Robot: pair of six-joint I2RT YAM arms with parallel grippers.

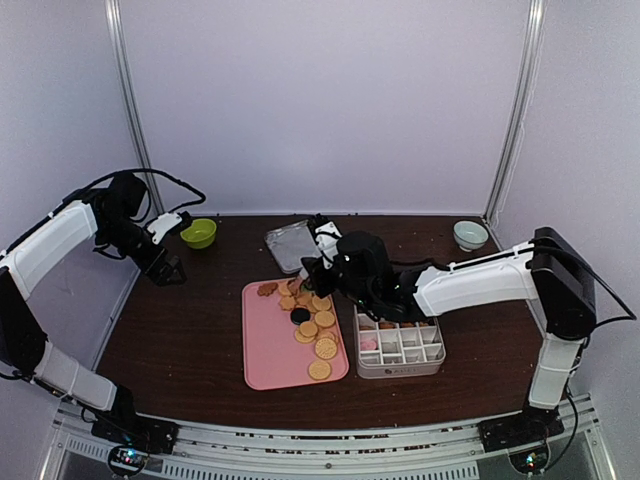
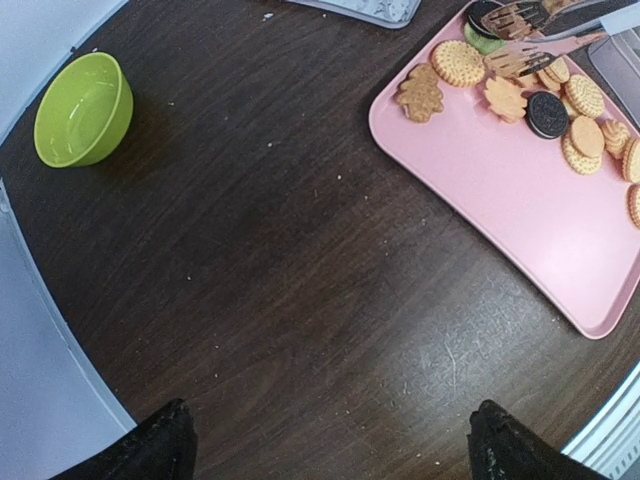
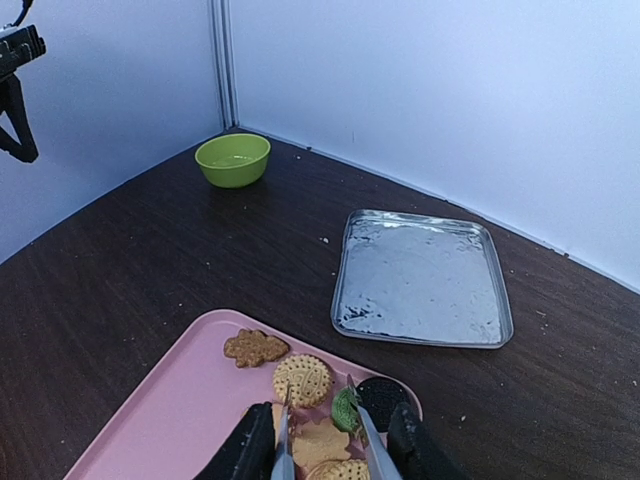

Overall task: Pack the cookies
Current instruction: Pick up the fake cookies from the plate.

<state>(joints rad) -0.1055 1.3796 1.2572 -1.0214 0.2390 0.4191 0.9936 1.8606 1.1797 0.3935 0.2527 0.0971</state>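
A dark wooden table (image 1: 190, 330) is carrying everything, and pale specks are dotting its surface. A lime-green bowl (image 1: 198, 233) (image 2: 83, 108) (image 3: 233, 159) is sitting upright near the far left corner, well apart from the rest. A shallow silver tray (image 1: 288, 245) (image 3: 422, 278) is lying flat at the far middle, just beyond a pink tray (image 1: 275, 350) (image 2: 520, 210) (image 3: 170, 420) that is resting slightly askew at the centre. A white divided box (image 1: 400, 371) is standing just beside the pink tray's right edge. Metal tongs (image 2: 522, 62) (image 3: 372, 445) are hanging over the pink tray's far end, tips apart. A small pale bowl (image 1: 470, 234) is sitting at the far right corner. White panels are enclosing the table.
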